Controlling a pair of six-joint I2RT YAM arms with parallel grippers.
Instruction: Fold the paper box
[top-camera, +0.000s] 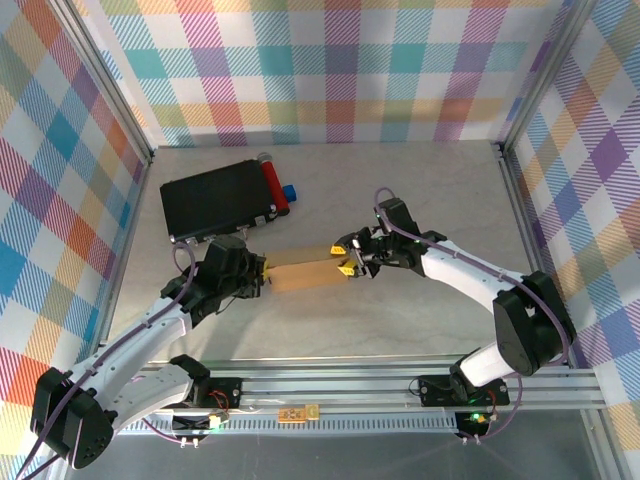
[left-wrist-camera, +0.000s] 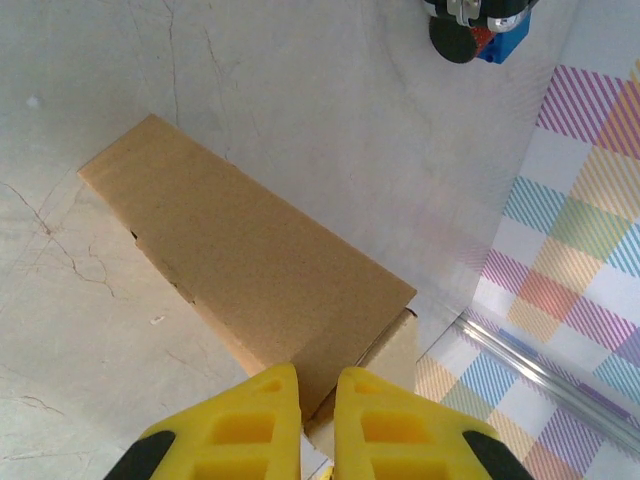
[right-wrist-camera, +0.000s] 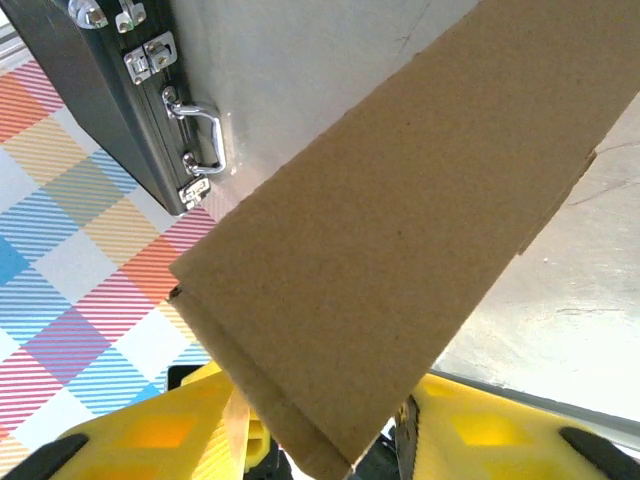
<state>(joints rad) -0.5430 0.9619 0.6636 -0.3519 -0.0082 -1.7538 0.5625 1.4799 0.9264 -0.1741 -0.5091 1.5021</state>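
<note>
The paper box (top-camera: 303, 273) is a shallow brown cardboard box, folded closed, held above the table between my two grippers. My left gripper (top-camera: 262, 276) is at its left end. In the left wrist view the yellow fingertips (left-wrist-camera: 272, 395) are pinched on the near corner edge of the box (left-wrist-camera: 250, 260), with a pale side flap showing beside it. My right gripper (top-camera: 343, 256) is at the box's right end. Its jaws (right-wrist-camera: 322, 388) stand apart on either side of the box's end corner (right-wrist-camera: 400, 220), which hides the gap between them.
A black case (top-camera: 215, 200) with metal latches (right-wrist-camera: 195, 140) lies at the back left, close behind the box. A red roll (top-camera: 270, 185) and a blue piece (top-camera: 289, 192) sit at its right end. Plaid walls enclose the table on three sides.
</note>
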